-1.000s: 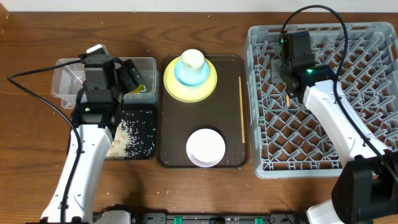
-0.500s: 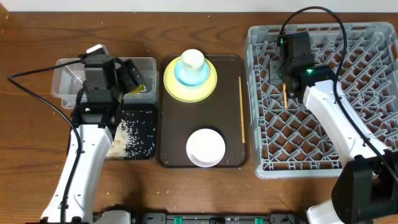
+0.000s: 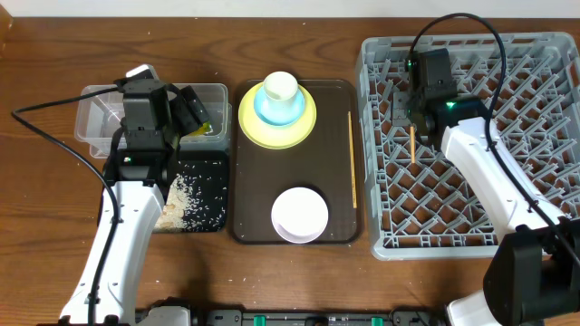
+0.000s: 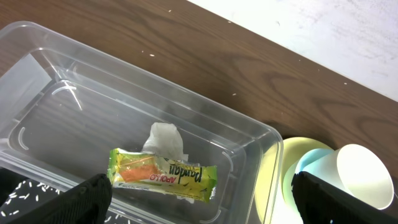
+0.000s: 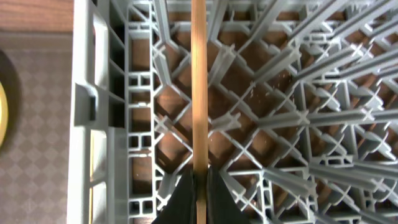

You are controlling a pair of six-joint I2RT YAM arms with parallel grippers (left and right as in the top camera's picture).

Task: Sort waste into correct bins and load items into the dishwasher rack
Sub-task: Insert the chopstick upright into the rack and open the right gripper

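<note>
Right tool [image 5: 199,185], clamped on chopstick [image 5: 199,81], shifted it leftward over rack [image 3: 544,136]; left tool [image 3: 192,116] agape.

**A lab bench staged as a dish station**

I'm driving what looks like a robotics lab bench, not a home kitchen. The left arm [image 3: 122,226] and right arm [image 3: 494,177], trailing a black cable [image 3: 14,114], work over a bare wooden table [image 3: 54,54]. Kitchen props sit in a tidy row: a grey dishwasher rack [image 3: 376,181], a brown serving tray [image 3: 263,181] of crockery, a clear tub [image 3: 95,113] and a black tray [image 3: 213,181].
</note>
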